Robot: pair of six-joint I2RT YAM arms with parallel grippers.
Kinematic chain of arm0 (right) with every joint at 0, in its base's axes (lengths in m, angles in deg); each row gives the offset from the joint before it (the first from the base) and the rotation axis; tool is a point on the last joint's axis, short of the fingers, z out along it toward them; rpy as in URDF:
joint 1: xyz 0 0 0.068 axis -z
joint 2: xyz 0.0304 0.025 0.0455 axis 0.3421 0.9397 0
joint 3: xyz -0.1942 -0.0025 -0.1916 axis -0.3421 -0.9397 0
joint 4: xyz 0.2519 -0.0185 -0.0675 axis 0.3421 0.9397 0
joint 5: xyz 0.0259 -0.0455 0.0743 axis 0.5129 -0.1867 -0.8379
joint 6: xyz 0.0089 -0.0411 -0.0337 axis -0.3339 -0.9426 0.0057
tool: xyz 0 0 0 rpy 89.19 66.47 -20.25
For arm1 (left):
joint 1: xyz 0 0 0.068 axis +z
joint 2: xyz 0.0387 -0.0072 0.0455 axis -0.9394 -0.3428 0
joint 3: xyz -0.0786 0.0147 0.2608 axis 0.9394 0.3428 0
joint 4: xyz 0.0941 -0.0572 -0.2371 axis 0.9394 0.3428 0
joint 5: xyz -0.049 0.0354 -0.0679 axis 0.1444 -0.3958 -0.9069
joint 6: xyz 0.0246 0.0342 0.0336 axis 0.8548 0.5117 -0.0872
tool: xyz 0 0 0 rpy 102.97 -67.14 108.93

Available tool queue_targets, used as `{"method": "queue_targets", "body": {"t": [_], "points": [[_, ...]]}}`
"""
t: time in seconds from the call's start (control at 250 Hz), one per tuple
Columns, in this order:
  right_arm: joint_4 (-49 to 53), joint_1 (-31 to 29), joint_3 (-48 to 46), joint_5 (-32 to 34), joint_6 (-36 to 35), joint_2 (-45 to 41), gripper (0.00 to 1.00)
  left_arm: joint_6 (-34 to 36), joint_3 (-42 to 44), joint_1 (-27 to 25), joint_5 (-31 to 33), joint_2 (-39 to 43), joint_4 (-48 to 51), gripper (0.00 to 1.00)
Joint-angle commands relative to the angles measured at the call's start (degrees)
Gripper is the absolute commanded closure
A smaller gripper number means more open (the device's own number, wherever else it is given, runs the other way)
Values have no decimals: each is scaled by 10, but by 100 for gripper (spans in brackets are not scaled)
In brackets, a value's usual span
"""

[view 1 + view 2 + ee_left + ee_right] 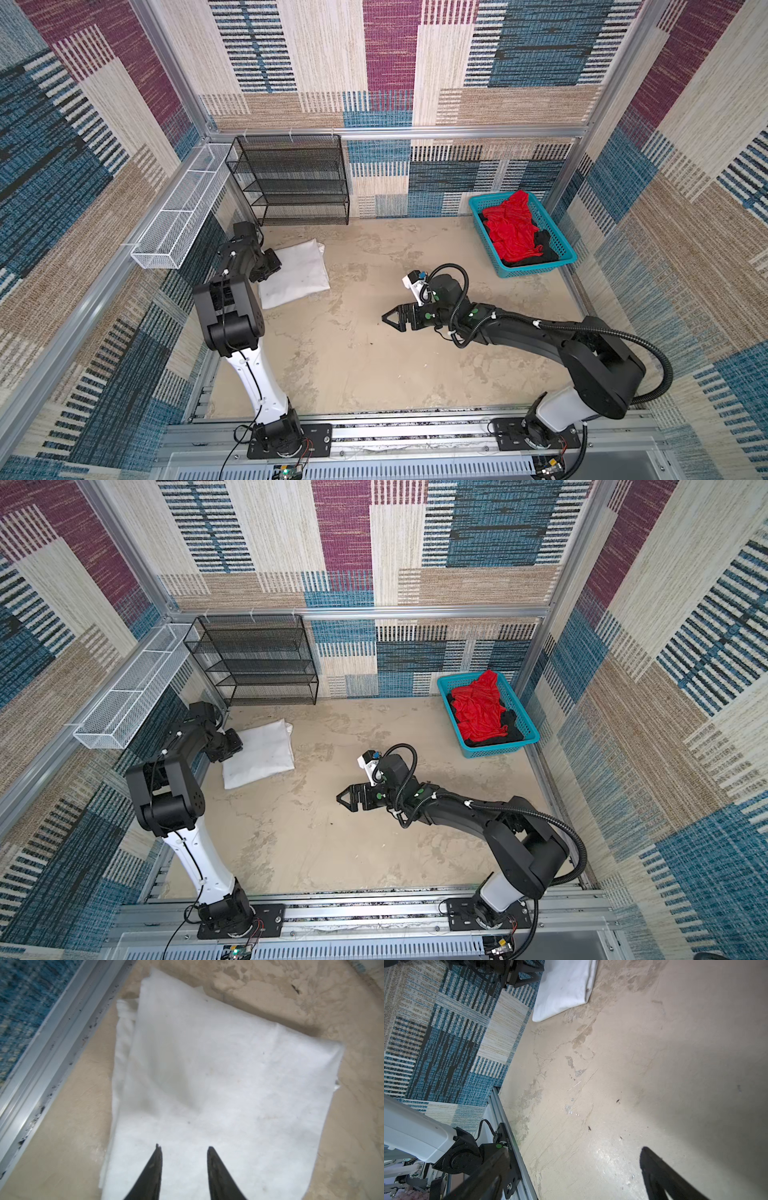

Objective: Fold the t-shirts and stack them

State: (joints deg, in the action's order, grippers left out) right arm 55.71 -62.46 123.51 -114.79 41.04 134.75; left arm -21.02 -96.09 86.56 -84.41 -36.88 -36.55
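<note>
A white t-shirt (pixel 297 270) (pixel 262 752) lies folded into a rectangle at the left rear of the tan table; its print is hidden. My left gripper (pixel 272 266) (pixel 184 1147) hovers over the shirt's left edge, open, with only white cloth (pixel 218 1074) showing in the gap. A crumpled red t-shirt (pixel 511 230) (pixel 478 712) lies on top of a black t-shirt (pixel 544 249) in the turquoise basket (pixel 536 272) at the right rear. My right gripper (pixel 388 319) (pixel 571 1163) is wide open above bare table near the middle, holding nothing.
A black wire shelf (pixel 291 178) stands against the back wall at the left. A white wire tray (pixel 183 208) hangs along the left wall. Aluminium rails (pixel 415 432) edge the table front, and patterned walls close in three sides.
</note>
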Motion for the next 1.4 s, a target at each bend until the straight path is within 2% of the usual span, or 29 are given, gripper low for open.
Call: {"method": "queue_targets", "body": {"t": [0.0, 0.172, 0.376, 0.472, 0.688, 0.756, 0.796, 0.816, 0.956, 1.056, 1.172, 1.232, 1.3, 1.395], "points": [[-13, 0, -5, 6, 2, -8, 1, -7, 13, -16, -27, 16, -13, 61], [-25, -1, -13, 2, 10, -16, 1, 4, 38, -80, -30, 60, -14, 58], [-23, -1, -27, 10, 10, -35, 1, -9, 145, -159, -50, 153, -69, 49], [-14, -1, -32, 18, 6, -38, 1, -24, 211, -202, -60, 209, -105, 37], [10, 5, -44, 59, -4, -63, 1, -66, 346, -280, -64, 341, -173, 22], [23, 15, -49, 80, -12, -79, 1, -72, 383, -294, -78, 377, -190, 13], [36, 24, -51, 102, -19, -89, 1, -68, 400, -303, -82, 397, -191, 1], [43, 30, -54, 113, -23, -96, 1, -64, 408, -306, -78, 409, -187, 0], [63, 105, -93, 192, -50, -162, 1, -31, 470, -320, 9, 508, -145, 0], [50, 168, -132, 243, -70, -234, 1, -25, 501, -321, 120, 587, -106, 0], [25, 190, -175, 372, -114, -324, 1, -48, 536, -321, 285, 667, -59, 0], [1, 192, -203, 432, -142, -372, 1, -56, 558, -320, 351, 700, -52, 0], [-13, 198, -232, 495, -158, -417, 1, -50, 589, -320, 398, 728, -66, 0], [-38, 206, -272, 546, -197, -460, 1, -13, 635, -321, 425, 748, -117, 0]]}}
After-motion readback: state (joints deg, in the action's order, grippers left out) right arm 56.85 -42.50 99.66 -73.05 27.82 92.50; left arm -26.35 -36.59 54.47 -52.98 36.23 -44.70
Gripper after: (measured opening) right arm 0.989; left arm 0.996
